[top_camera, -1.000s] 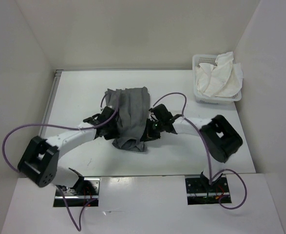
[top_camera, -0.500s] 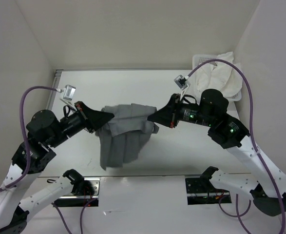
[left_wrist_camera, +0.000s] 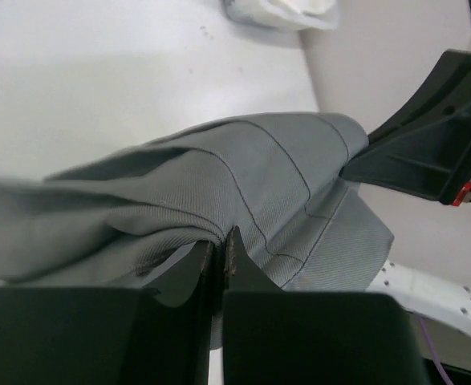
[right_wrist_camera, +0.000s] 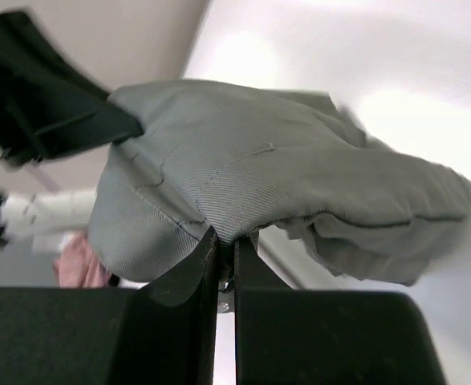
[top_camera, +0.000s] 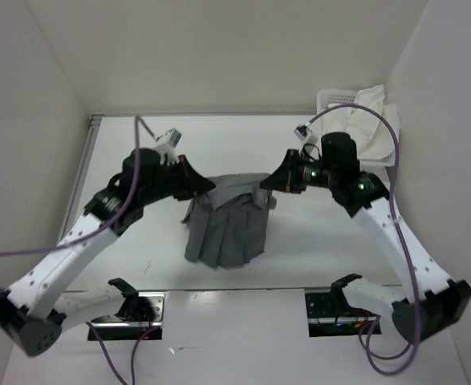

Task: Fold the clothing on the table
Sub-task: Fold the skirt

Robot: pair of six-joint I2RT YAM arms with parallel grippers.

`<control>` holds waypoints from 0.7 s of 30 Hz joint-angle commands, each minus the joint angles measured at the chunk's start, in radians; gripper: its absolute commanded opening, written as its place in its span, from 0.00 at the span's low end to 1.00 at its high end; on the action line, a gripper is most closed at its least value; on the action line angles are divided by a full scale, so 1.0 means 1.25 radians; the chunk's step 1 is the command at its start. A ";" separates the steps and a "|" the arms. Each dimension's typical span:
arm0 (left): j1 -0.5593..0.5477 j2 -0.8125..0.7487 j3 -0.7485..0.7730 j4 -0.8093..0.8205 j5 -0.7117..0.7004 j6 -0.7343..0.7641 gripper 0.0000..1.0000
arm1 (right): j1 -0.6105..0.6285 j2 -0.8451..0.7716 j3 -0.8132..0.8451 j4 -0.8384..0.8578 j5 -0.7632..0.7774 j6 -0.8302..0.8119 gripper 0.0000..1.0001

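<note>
Your left gripper (top_camera: pixel 209 188) and right gripper (top_camera: pixel 265 187), both clamped on the grey garment (top_camera: pixel 227 231), stretch its upper edge left-to-right mid-frame.

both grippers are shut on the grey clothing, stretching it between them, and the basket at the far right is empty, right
Not quite: the basket is not empty; the top external view shows a white cloth heaped in it. The rest stands: the left gripper and the right gripper are both shut on the clothing, stretching it between them.

Robot lab test cell, white table (top_camera: pixel 243 140) boxed by plain panels (top_camera: pixel 219 56), two bolted arms (top_camera: pixel 66 257), purple cables (top_camera: pixel 351 105)
</note>
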 commanded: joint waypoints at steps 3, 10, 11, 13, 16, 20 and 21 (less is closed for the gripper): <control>0.118 0.265 0.250 0.056 0.004 0.136 0.00 | -0.214 0.208 0.201 0.026 -0.052 -0.108 0.01; 0.229 0.611 0.739 -0.026 0.059 0.205 0.00 | -0.249 0.489 0.661 -0.063 0.013 -0.169 0.01; 0.237 0.633 0.783 -0.059 0.077 0.205 0.00 | -0.262 0.505 0.688 -0.074 0.003 -0.169 0.01; 0.246 0.656 0.815 -0.069 0.077 0.222 0.00 | -0.278 0.523 0.719 -0.093 -0.014 -0.179 0.01; 0.253 0.602 0.643 0.010 0.077 0.208 0.00 | -0.278 0.485 0.600 -0.066 -0.022 -0.189 0.01; 0.253 0.527 0.336 0.096 0.113 0.159 0.00 | -0.278 0.430 0.250 0.025 -0.075 -0.153 0.01; 0.253 0.513 0.264 0.117 0.114 0.137 0.00 | -0.278 0.430 0.189 0.036 -0.083 -0.139 0.01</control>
